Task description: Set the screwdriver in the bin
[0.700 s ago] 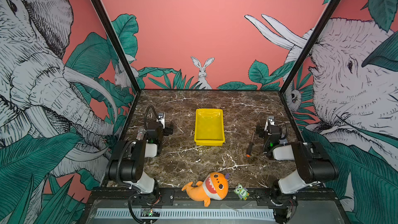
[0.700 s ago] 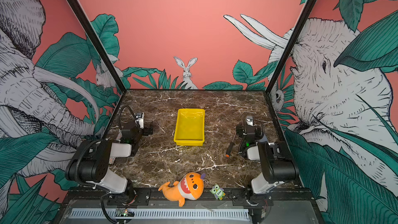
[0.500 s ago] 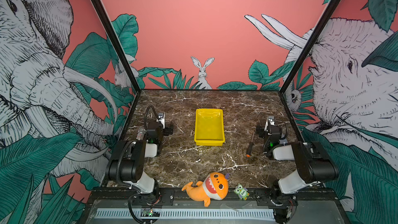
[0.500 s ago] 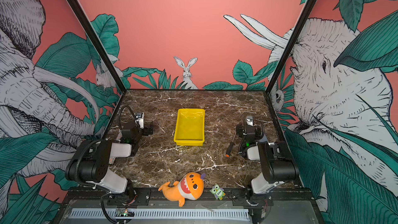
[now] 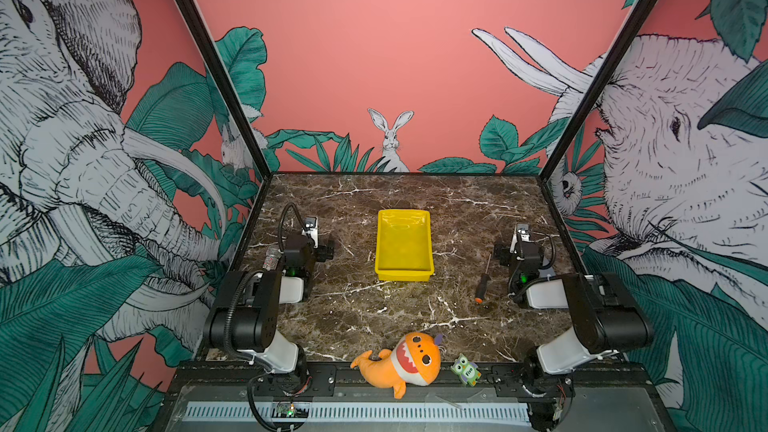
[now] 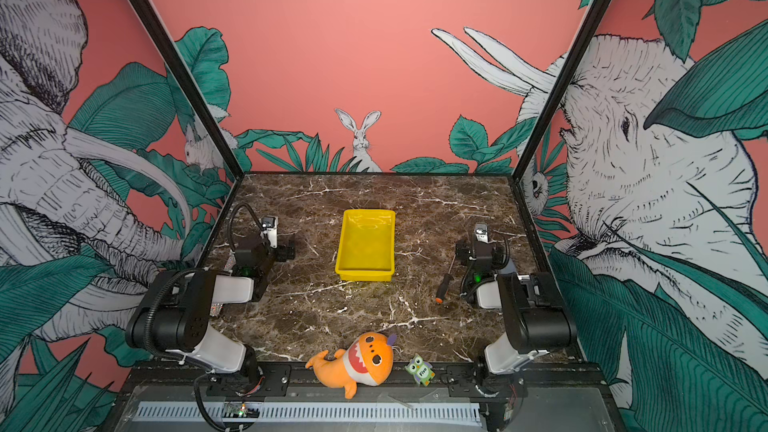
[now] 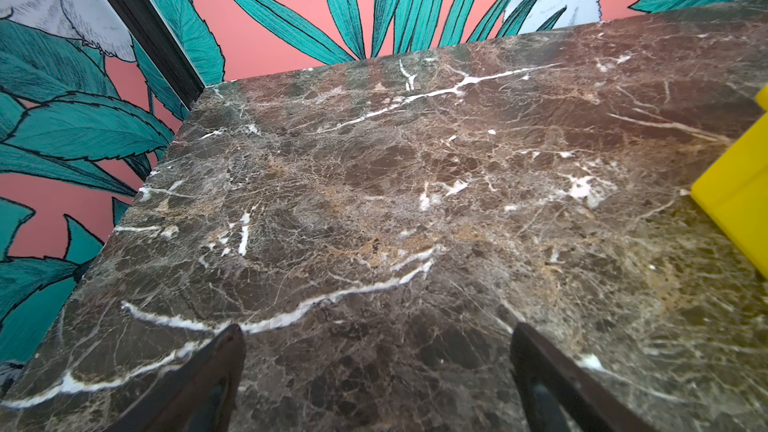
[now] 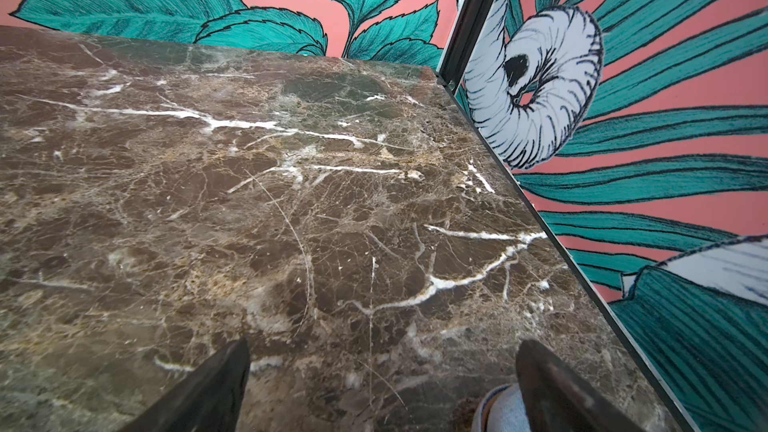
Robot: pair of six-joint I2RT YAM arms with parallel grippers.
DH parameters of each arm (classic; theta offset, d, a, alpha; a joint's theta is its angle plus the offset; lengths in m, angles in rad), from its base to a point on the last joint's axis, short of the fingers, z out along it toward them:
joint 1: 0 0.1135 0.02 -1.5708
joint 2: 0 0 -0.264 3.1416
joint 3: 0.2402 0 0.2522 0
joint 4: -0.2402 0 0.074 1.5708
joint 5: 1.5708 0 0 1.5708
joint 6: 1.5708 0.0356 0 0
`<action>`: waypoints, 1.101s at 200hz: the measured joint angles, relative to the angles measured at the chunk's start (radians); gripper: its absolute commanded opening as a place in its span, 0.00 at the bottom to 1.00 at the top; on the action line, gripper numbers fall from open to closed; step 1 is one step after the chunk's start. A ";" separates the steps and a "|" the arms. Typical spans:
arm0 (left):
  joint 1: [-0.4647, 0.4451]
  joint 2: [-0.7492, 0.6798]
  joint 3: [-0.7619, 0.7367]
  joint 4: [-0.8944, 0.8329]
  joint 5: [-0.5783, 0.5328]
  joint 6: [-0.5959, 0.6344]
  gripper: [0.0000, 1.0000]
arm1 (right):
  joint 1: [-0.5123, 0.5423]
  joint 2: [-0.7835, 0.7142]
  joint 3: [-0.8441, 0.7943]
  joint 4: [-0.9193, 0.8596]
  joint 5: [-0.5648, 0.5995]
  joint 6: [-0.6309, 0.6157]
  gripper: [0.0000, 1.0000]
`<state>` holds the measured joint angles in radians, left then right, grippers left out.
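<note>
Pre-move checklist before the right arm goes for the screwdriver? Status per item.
1. The screwdriver lies flat on the marble tabletop, nothing gripping it: ok.
2. The right gripper is open, nothing between its jaws: ok.
3. The bin sits upright, nothing visible inside: ok.
4. The stretch of tabletop between screwdriver and bin has nothing lying on it: ok.
5. The left gripper is open and apart from the bin: ok.
6. The screwdriver in the right wrist view: not ok, it doesn't show there.

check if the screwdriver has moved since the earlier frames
No. The screwdriver lies just where it did on the marble table, right of the near corner of the yellow bin, orange cap toward the front edge.
</note>
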<state>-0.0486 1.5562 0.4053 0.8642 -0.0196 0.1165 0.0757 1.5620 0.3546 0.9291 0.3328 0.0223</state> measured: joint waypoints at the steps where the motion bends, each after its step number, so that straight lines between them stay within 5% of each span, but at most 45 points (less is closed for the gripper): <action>1: 0.000 0.000 0.000 0.000 0.000 0.000 1.00 | 0.000 0.000 0.000 0.000 0.000 0.000 0.99; 138: 0.000 -0.001 0.001 -0.008 -0.012 -0.001 1.00 | -0.002 0.000 0.000 0.000 -0.004 0.000 0.99; 197: 0.000 -0.089 0.053 -0.169 -0.130 -0.039 1.00 | -0.002 0.000 0.000 -0.003 -0.018 -0.003 0.99; 220: 0.000 -0.196 0.116 -0.373 -0.161 -0.086 1.00 | -0.002 -0.041 0.035 -0.116 -0.045 -0.008 0.99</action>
<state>-0.0490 1.3602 0.5213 0.4911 -0.1802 0.0303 0.0738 1.5211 0.3897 0.8131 0.2878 0.0143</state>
